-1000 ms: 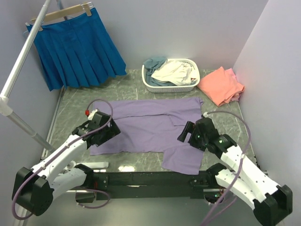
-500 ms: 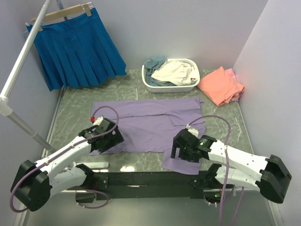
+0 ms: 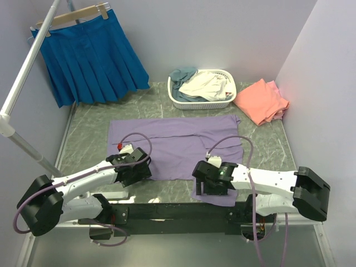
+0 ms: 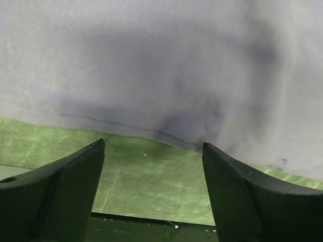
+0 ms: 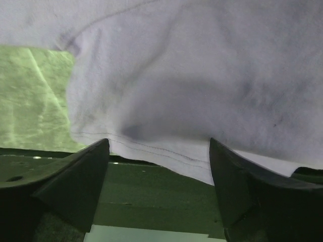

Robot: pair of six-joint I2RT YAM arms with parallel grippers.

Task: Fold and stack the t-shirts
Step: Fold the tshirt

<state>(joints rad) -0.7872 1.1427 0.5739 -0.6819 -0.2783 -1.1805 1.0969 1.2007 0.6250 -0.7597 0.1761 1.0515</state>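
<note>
White arms (image 3: 83, 179), black joints; left gripper (image 4: 152, 145) and right gripper (image 5: 159, 141) black, wedge-fingered; lilac cable loops (image 3: 229, 138) at wrists' 12 o'clock.

Matt soft cloth: lavender t-shirt (image 3: 172, 147); glossy marbled stone look: table (image 3: 89, 139); matt black plastic: fingers (image 4: 55, 191).

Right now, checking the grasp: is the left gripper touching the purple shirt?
Cannot tell. The left wrist view shows the left gripper open at the hem of the purple shirt; contact isn't plain.

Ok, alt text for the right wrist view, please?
A lavender t-shirt fills most of the view, its stitched hem lying between the spread black fingers of the right tool. Green marbled table shows at left.
</note>
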